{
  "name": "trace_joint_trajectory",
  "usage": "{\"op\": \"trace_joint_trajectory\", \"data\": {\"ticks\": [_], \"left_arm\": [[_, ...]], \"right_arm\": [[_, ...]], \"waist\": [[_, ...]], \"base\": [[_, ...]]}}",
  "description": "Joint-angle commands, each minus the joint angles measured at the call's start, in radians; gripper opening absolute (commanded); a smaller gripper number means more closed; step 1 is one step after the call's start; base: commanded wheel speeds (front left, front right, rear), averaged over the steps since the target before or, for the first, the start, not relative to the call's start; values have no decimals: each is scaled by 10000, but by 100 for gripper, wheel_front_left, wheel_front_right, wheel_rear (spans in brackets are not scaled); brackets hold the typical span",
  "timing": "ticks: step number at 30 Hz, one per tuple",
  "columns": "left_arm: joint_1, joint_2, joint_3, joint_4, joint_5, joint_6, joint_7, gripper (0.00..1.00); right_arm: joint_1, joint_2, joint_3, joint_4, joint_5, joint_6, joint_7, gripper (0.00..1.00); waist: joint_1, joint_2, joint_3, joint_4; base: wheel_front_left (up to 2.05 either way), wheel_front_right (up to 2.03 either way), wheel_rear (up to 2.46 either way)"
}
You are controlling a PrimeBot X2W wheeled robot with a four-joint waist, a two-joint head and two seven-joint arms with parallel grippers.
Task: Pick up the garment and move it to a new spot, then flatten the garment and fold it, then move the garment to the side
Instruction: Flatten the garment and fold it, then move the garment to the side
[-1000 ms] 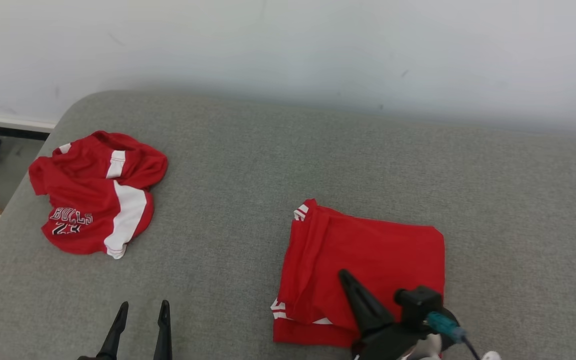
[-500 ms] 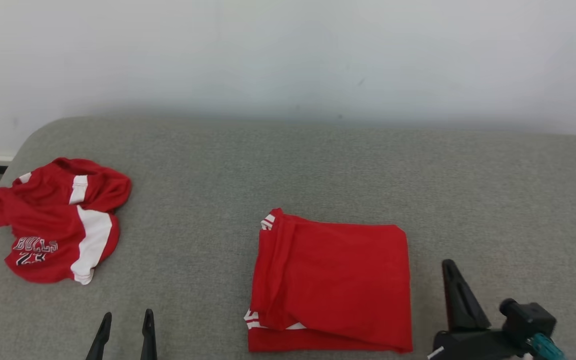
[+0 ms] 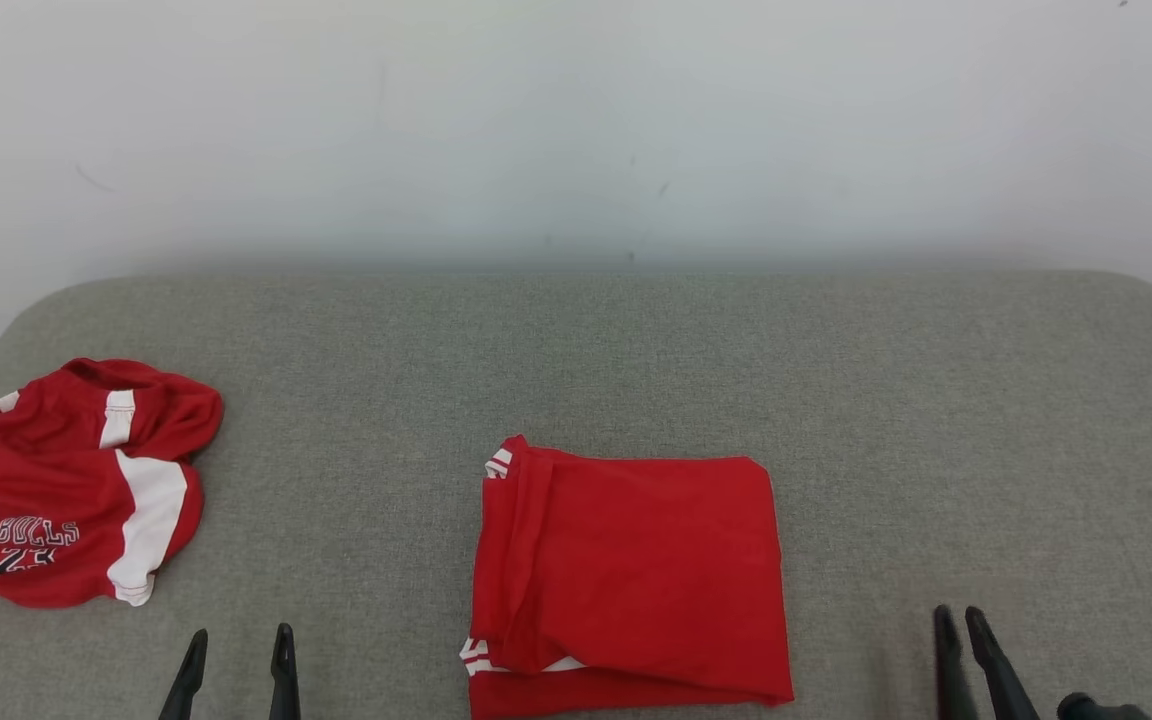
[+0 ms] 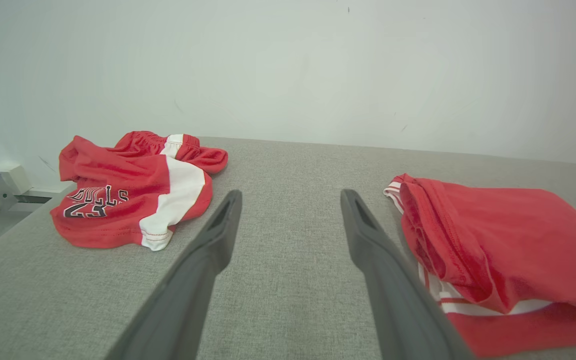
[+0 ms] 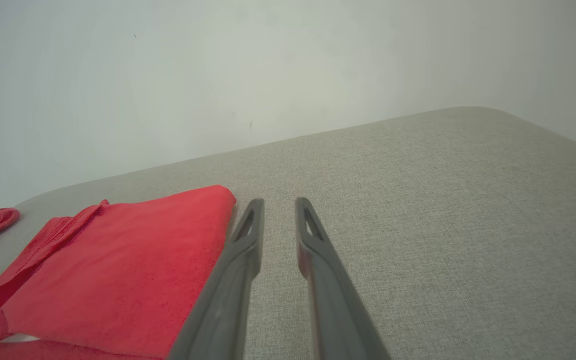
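The garment (image 3: 626, 580), plain red with white-striped hems, lies folded into a rectangle on the grey padded surface (image 3: 636, 350), near its front edge. My left gripper (image 3: 241, 635) is open and empty to the garment's left, above bare fabric; its wrist view has the left gripper (image 4: 290, 195) with the folded garment (image 4: 508, 240) to the right. My right gripper (image 3: 957, 614) hovers off the garment's right edge. In the right wrist view the right gripper (image 5: 279, 201) has its fingers a narrow gap apart, holding nothing, beside the garment (image 5: 118, 265).
A second red garment (image 3: 76, 480) with white panels and "BULLS 23" print lies crumpled at the surface's far left, also in the left wrist view as the crumpled garment (image 4: 133, 190). A pale wall (image 3: 576, 120) runs behind. Bare grey fabric extends right of the folded garment.
The head camera has shifted. My right gripper came off the top of the folded garment, moved to its right, and its shut fingers parted slightly. The left gripper stayed open.
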State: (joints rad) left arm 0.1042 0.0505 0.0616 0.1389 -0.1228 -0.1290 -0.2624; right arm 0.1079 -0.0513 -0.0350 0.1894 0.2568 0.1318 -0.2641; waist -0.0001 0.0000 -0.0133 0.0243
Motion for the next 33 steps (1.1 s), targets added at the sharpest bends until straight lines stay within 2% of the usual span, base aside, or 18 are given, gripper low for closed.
{"op": "trace_joint_trajectory", "data": {"ticks": [1, 2, 4, 33], "left_arm": [[179, -6, 22, -35, 32, 10, -22, 100], [171, -6, 38, -16, 37, 9, -22, 100], [179, -6, 35, 4, 54, 3, -22, 100], [351, -6, 31, -92, 416, 67, -22, 100]], "right_arm": [[175, 8, 118, -12, -73, -26, -9, 48], [210, 10, 178, -4, -69, -26, -9, 77], [341, 7, 307, 67, -126, -26, -9, 100], [231, 6, 308, 253, -420, -26, -9, 100]], "waist": [[1, 0, -16, -5], [1, 0, -19, -8], [1, 0, -26, -6], [1, 0, -35, 46]], "base": [[0, 0, 0], [0, 0, 0], [0, 0, 0], [0, 0, 0]]}}
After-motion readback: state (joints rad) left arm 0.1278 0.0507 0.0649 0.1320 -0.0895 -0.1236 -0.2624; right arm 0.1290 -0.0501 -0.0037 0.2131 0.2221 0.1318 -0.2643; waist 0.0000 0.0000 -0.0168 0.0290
